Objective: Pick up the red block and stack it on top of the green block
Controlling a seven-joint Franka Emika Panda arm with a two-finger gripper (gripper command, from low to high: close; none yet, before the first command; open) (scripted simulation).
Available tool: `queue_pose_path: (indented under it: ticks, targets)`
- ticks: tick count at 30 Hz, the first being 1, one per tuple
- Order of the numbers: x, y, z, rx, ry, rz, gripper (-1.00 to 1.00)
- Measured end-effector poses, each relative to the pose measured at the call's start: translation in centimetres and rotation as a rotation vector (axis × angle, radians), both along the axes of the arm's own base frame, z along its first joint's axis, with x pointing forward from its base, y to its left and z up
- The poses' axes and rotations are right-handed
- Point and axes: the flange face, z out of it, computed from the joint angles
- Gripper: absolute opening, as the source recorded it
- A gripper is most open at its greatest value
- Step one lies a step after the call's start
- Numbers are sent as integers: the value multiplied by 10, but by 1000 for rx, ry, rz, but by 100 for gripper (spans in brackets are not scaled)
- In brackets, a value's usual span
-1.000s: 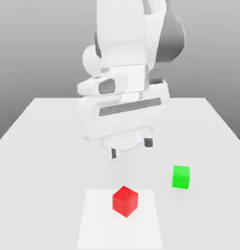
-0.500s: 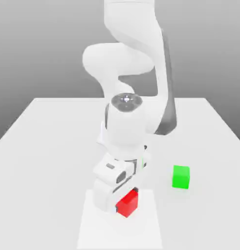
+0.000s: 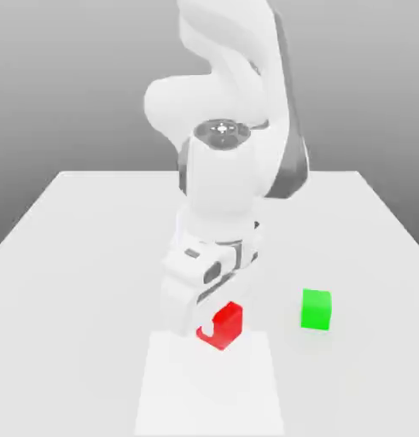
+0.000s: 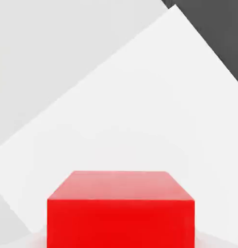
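The pincer [image 3: 219, 325] has closed on the red block [image 3: 223, 328] and raised it off the white sheet [image 3: 209, 388]. The green block [image 3: 316, 309] sits unmoved toward the exterior view's right of the pincer, so carrying across probably comes next.

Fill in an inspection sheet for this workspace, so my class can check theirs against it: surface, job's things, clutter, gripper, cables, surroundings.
Surface: smooth pale grey tabletop with a flat white rectangular patch on it.
Job's things: small plain bright red cube held in the gripper, above the surface; small plain bright green cube on the tabletop, toward the exterior view's right, off the white patch.
Clutter: nothing seen.
Gripper: two fingers, closed on the red cube; the green cube is untouched.
Cables: nothing seen.
Surroundings: plain grey backdrop beyond the table; white robot arm with dark grey parts reaching over it.
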Motion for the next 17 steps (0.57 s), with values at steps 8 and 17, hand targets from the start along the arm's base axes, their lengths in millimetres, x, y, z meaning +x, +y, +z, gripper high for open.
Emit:
queue_pose_path:
  ticks: [8,17]
  targets:
    - [-87,112,13,-5,-8,697,-100]
    - [-101,122,-37,-10,-12,787,100]
